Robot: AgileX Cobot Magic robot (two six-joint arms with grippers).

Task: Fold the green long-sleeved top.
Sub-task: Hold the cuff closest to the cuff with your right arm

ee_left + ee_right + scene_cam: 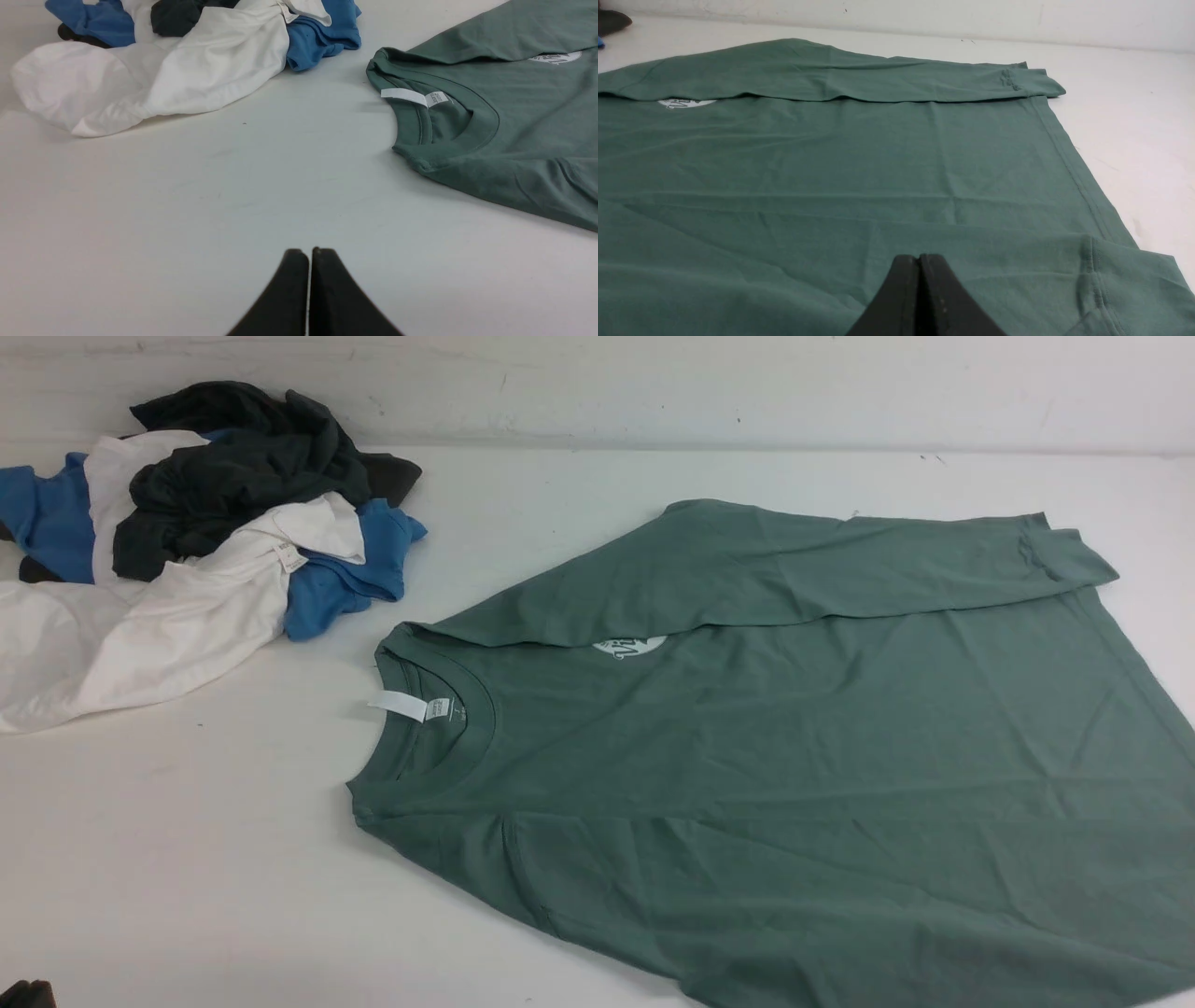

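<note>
Green top [794, 756] lengthwise across, collar [487, 714] leftward; left claw [309, 254], right claw [920, 259] pressed together

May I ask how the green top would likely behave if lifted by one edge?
Probably floppy: the green long-sleeved top lies flat with soft creases, so it should drape. The sleeve folded across its chest may well slide off.

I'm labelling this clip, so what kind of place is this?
Probably a laundry-folding test bench: a plain white tabletop against a scuffed white wall, a sage-green long-sleeved cotton top laid out, and a heap of blue, white and charcoal garments set aside.
</note>
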